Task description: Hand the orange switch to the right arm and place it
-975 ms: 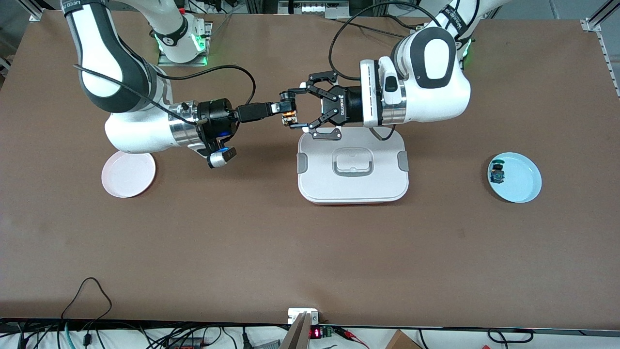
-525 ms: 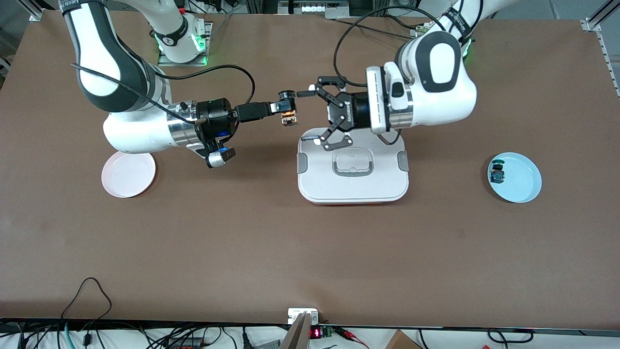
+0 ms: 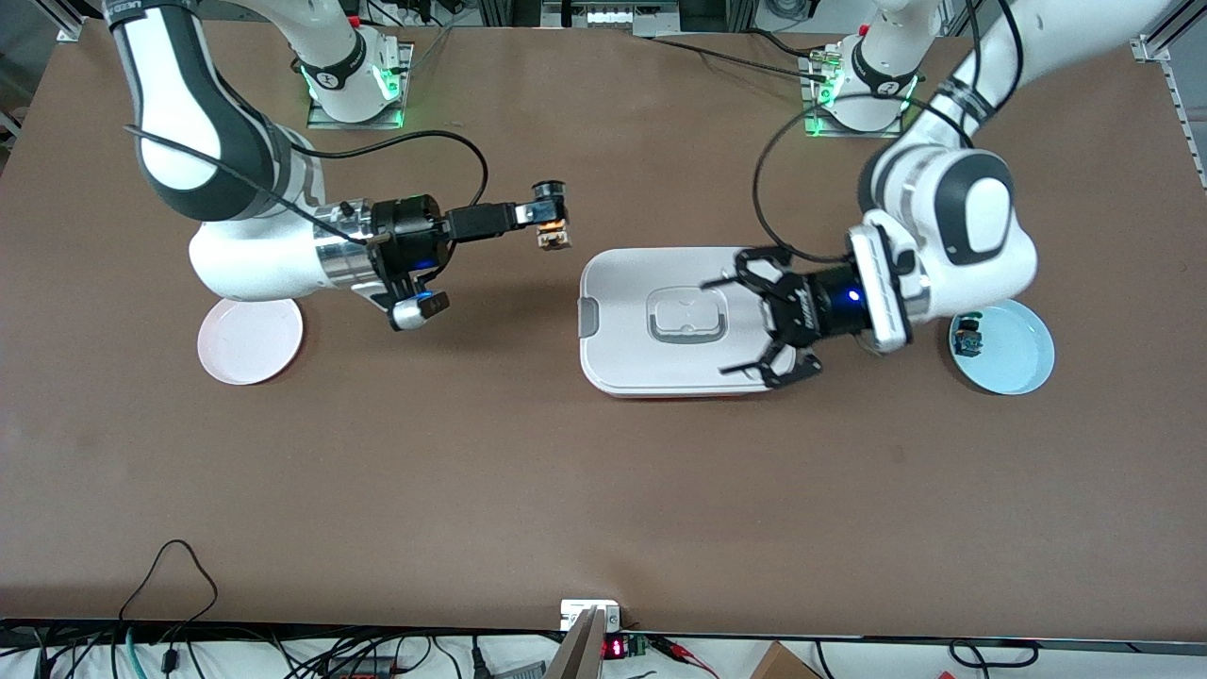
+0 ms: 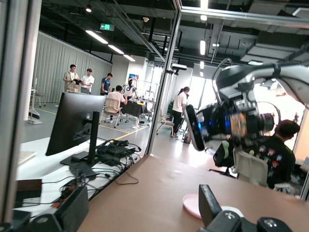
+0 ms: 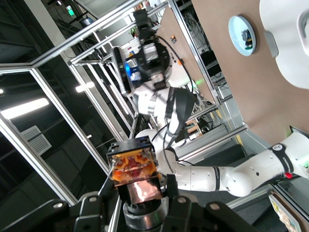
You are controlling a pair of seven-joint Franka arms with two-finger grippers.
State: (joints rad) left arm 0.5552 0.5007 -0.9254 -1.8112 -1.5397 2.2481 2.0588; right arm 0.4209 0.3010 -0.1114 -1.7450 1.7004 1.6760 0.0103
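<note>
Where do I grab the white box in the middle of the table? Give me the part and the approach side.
Probably the handle in the middle of the lid of the white box, coming straight down from above. It looks like the only narrow part on a wide, flat, rounded top, and the box lies flat on the table. The open left end effector hangs over the lid, beside that handle.

The tabletop (image 3: pixel 603 490) is matt brown and smooth. At its centre, the white container lid (image 3: pixel 622 358) looks like smooth plastic with grey clips. The pink plate (image 3: pixel 250 341) and blue plate (image 3: pixel 1018 354) have glossy surfaces. Both arms have glossy white shells.
</note>
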